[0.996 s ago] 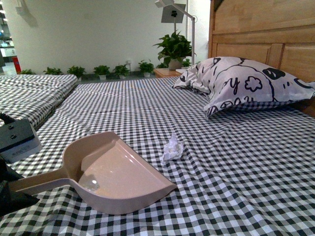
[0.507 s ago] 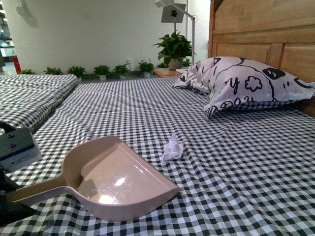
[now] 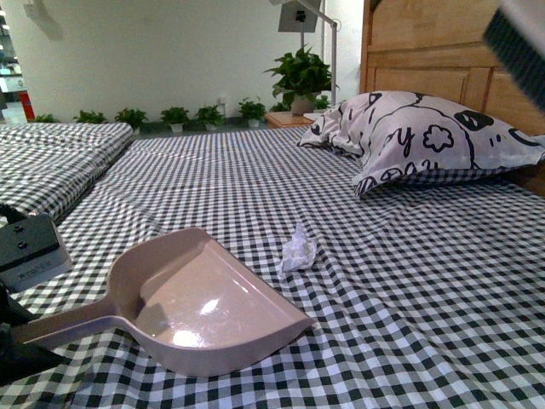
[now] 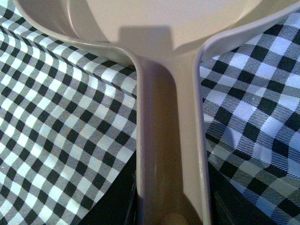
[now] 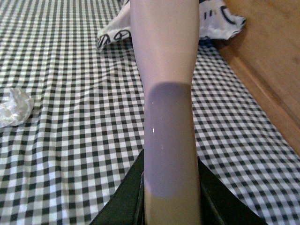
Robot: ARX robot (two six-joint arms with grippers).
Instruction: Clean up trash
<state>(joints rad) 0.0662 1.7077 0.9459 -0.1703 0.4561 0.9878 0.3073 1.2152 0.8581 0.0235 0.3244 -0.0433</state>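
Note:
The trash (image 3: 298, 249), a small crumpled white tissue wad, lies on the checked bedsheet just beyond the dustpan's far lip. The pinkish dustpan (image 3: 213, 298) rests on the sheet with its mouth facing the wad. My left gripper (image 3: 13, 341) at the lower left edge is shut on its handle (image 4: 171, 140). The brush's dark bristle head (image 3: 521, 43) hangs high at the upper right, over the pillow. My right gripper (image 5: 171, 206) is shut on the brush handle (image 5: 164, 93). From there the trash (image 5: 14, 108) shows far off to one side.
A black-and-white patterned pillow (image 3: 426, 136) leans on the wooden headboard (image 3: 426, 43) at the back right. A grey block (image 3: 30, 247) sits at the left edge. Potted plants (image 3: 302, 77) and a second checked bed (image 3: 51, 162) are beyond.
The dustpan has stayed in nearly the same place on the sheet. The brush's bristle head has come into the front view at the upper right.

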